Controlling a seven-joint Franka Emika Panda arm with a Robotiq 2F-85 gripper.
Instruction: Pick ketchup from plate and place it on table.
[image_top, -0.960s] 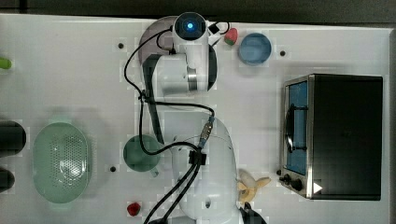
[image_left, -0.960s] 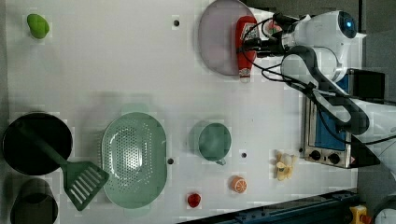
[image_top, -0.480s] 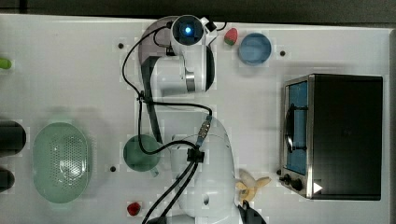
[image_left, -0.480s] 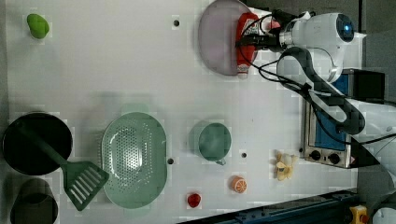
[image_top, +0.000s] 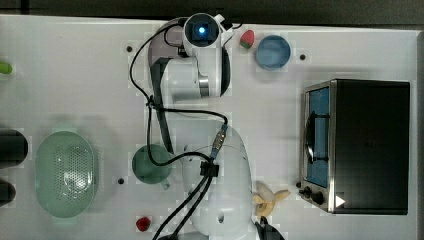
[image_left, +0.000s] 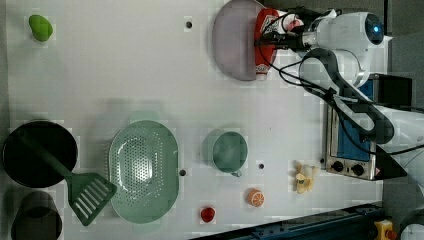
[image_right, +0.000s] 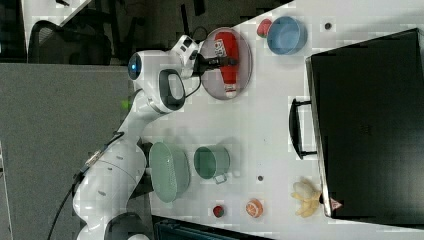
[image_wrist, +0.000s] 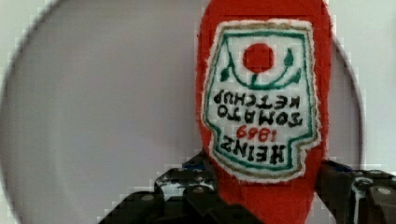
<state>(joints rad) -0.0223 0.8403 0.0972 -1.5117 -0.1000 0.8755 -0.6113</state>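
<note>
The ketchup (image_left: 261, 60), a red bottle with a white label, lies flat on the lilac-grey plate (image_left: 232, 45) near the rim closest to the arm, its whitish cap over the plate's edge. My gripper (image_left: 274, 40) is down over the bottle's body. In the wrist view the ketchup (image_wrist: 261, 107) runs between the two dark fingers (image_wrist: 187, 191), one on each side, and the gripper (image_wrist: 268, 198) is closed on it. In the right view the gripper (image_right: 226, 61) crosses the ketchup (image_right: 224, 45) above the plate (image_right: 212, 82).
A strawberry (image_right: 264, 27) and a blue bowl (image_right: 286, 35) sit just beyond the plate. A toaster oven (image_right: 365, 125) stands along one side of the white table (image_left: 125, 65). A green cup (image_left: 229, 151) and a green perforated basket (image_left: 144, 177) lie farther off.
The arm has moved the gripper only a little, and the gripper has closed on the ketchup. The ketchup has shifted a little with the gripper.
</note>
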